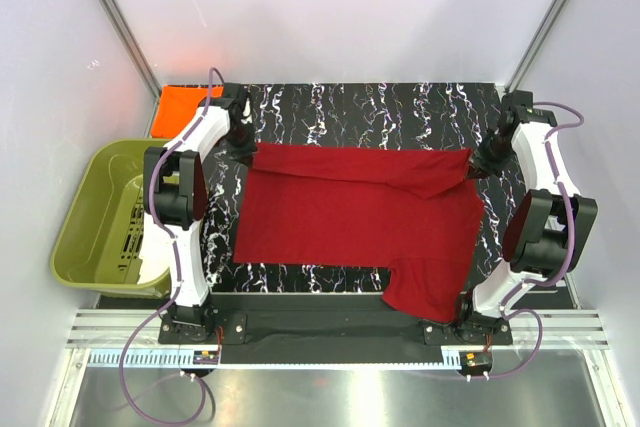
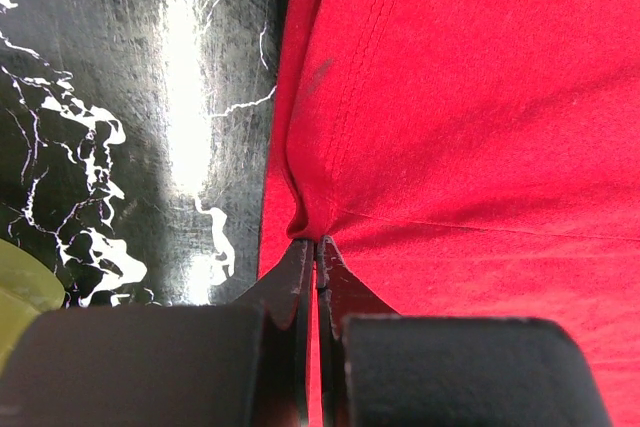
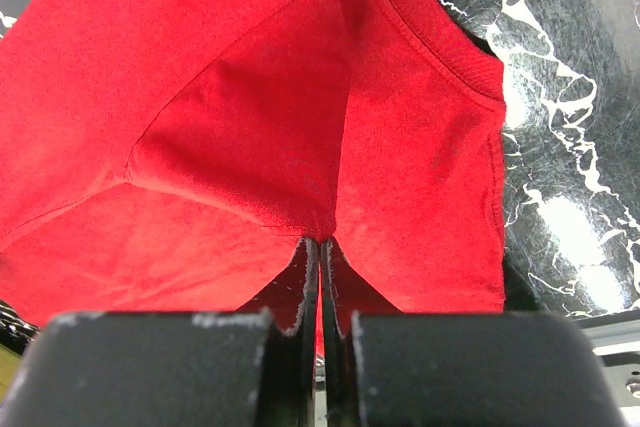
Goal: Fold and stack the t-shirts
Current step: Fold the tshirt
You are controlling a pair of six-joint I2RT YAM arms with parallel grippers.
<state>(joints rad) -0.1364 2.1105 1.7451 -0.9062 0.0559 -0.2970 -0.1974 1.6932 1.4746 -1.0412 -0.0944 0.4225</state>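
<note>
From above: shows 2 t-shirts, the crimson t-shirt (image 1: 350,212) spread mid-frame on the marbled table (image 1: 400,107), the orange t-shirt (image 1: 183,105) upper left.
Left wrist: shows the left gripper (image 2: 317,247) pinching the crimson edge, bottom centre.
Right wrist: shows the right gripper (image 3: 320,245) pinching crimson cloth, bottom centre.

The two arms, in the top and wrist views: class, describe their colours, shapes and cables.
Both the left arm and the right arm have glossy white links and bulky black joint housings. Purple cables loop along each. The left gripper and right gripper have black fingers tapering to points, the right's edges scuffed pale.
</note>
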